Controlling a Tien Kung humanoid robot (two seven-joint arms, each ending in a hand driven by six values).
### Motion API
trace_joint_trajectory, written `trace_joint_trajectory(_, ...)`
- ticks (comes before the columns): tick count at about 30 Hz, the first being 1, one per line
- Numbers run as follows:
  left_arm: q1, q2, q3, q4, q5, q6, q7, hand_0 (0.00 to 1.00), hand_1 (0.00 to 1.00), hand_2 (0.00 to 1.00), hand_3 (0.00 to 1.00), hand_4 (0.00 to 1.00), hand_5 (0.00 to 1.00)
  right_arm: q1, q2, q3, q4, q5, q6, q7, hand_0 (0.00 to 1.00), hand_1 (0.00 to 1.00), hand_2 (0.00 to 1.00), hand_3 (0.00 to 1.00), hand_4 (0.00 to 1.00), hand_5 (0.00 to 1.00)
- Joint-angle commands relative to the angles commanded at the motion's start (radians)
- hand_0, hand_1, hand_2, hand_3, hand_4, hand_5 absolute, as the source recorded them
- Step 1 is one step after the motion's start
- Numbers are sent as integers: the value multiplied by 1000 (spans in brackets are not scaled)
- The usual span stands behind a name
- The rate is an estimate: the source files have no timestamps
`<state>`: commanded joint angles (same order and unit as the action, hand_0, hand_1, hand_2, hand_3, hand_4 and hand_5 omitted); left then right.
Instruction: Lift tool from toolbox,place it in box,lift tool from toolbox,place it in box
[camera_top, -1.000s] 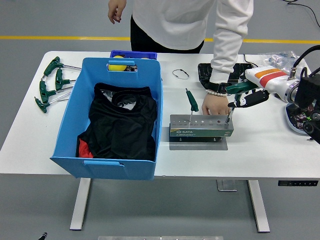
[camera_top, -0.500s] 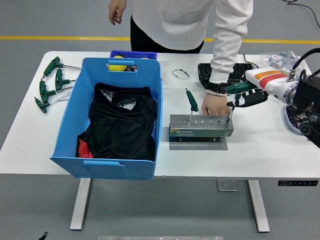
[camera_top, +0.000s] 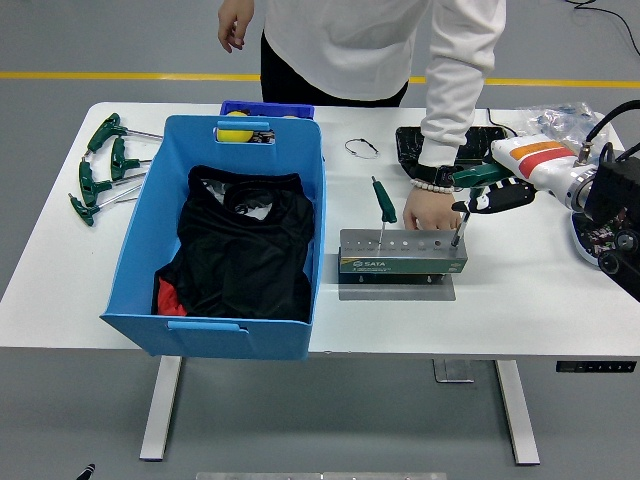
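The box (camera_top: 235, 235) sits left on the surface (camera_top: 520, 310), with loose tools (camera_top: 105, 165) further left. The toolbox (camera_top: 402, 251) lies right of the box, one tool (camera_top: 383, 207) upright in it. Behind it rests a person's hand (camera_top: 432, 210); the right hand (camera_top: 490, 192) is just right

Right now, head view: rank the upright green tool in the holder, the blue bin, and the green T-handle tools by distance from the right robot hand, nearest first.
From the right robot hand:
1. Upright green tool, standing in the grey holder at table centre, left of the hand.
2. Blue bin, further left, holding black clothing.
3. Green T-handle tools, lying at the table's far left edge.
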<state>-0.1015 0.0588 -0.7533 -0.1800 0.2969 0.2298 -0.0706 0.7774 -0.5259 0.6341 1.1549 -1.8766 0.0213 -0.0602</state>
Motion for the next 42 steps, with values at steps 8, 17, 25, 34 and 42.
trace_joint_trajectory(8, -2, 0, -2, 0, 1, 0, -4, 834, 867, 889, 788, 753, 612, -15, 12, 0, -17, 39, -86, 22, 84, 40, 88, 95, 998, 807)
trace_joint_trajectory(17, -2, 0, -4, 0, 6, 0, -2, 834, 867, 889, 789, 752, 612, -28, 19, -4, -29, 20, -209, 41, 2, 2, 2, 2, 998, 772)
trace_joint_trajectory(25, 0, 0, -7, 0, 13, 0, 0, 834, 866, 889, 789, 753, 611, -34, 16, -4, -33, 6, -289, 63, 2, 2, 2, 2, 998, 758)
trace_joint_trajectory(34, 2, 1, -17, 0, 23, 0, 2, 833, 865, 889, 790, 753, 612, -46, 12, 24, -12, 16, -361, 89, 2, 2, 2, 2, 862, 500)
trace_joint_trajectory(42, 5, 0, -22, 0, 29, 1, 4, 833, 866, 888, 790, 753, 612, -56, 0, 55, 34, 24, -384, 86, 2, 2, 2, 2, 700, 379)
